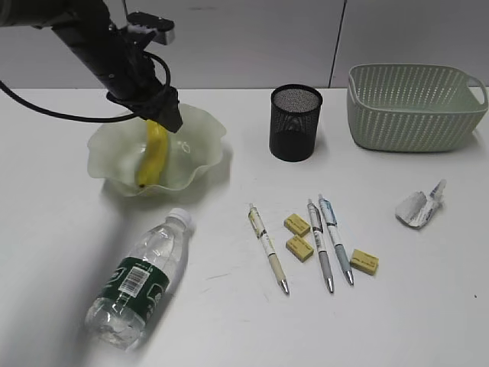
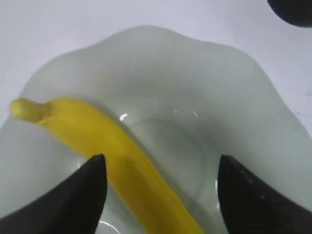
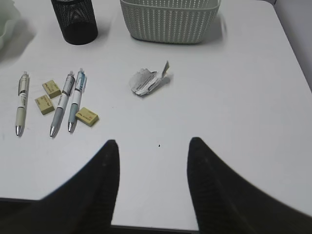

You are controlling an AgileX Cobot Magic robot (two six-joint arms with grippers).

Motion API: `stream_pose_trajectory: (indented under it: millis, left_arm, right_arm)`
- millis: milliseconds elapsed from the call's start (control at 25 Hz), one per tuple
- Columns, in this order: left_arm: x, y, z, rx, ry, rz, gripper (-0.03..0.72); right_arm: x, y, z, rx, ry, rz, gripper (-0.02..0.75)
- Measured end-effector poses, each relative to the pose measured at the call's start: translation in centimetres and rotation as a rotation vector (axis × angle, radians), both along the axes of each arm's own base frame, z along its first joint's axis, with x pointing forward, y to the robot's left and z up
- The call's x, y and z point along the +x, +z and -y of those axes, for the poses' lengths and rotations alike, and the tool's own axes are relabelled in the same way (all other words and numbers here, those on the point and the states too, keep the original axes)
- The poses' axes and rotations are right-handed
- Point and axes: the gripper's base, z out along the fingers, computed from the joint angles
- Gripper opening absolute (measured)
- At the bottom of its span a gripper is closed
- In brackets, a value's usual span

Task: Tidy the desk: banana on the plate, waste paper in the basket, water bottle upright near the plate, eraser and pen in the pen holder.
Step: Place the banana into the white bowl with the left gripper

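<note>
White counter [image 1: 428, 321], pale wall behind; contents listed by size, with hazards. Basket [image 1: 412, 107], sage green, far right corner, nothing visible inside. Plate [image 1: 200, 138], frosted green with ruffled rim, far left, holding the banana [image 1: 153, 157], which lies from bowl floor up the wall. Left claw [image 2: 161, 195], spread, one finger either side of the banana with a clear gap on the right; whether the left finger touches the peel is hard to tell from the wrist view. Hazard: a lift with a finger dragging could roll the fruit over the shallow rim or tip the light dish. Water bottle [image 1: 141, 279], clear, green label, lying on its side in front of the plate, cap toward it. Hazard: round and likely to roll when gripped; stood up too near the wavy rim it may knock the plate. Pen holder [image 1: 296, 122], black mesh, centre rear. Hazard: narrow mouth, light body, easily toppled by a slanted pen. Three pens [image 1: 268, 248] and three yellow erasers [image 1: 299, 247], interleaved and near one another. Hazard: grasping one may nudge its neighbour. Waste paper [image 1: 417, 206], crumpled, in front of the basket. Right claw [image 3: 152, 161], spread, holding nothing, hovering above bare counter near the front edge.
</note>
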Motion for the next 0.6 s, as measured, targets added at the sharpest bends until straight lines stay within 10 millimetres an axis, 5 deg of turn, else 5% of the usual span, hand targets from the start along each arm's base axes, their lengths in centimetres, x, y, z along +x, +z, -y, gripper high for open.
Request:
stream_pose_trajectory:
  millis: [160, 280, 400, 600]
  left_arm:
    - [-1.4, 1.9, -1.5, -0.023, 0.054, -0.018, 0.438]
    - [-4.3, 4.6, -3.5, -0.041, 0.097, 0.053, 0.394]
    - [-9.3, 7.8, -5.6, -0.063, 0.131, 0.140, 0.384]
    - [-20.8, 11.7, -9.5, -0.088, 0.234, 0.282, 0.382]
  right_arm:
    - [0.0, 0.0, 0.0, 0.000, 0.000, 0.000, 0.371]
    - [0.0, 0.0, 0.0, 0.000, 0.000, 0.000, 0.371]
    - [0.0, 0.0, 0.0, 0.000, 0.000, 0.000, 0.371]
    - [0.0, 0.0, 0.0, 0.000, 0.000, 0.000, 0.371]
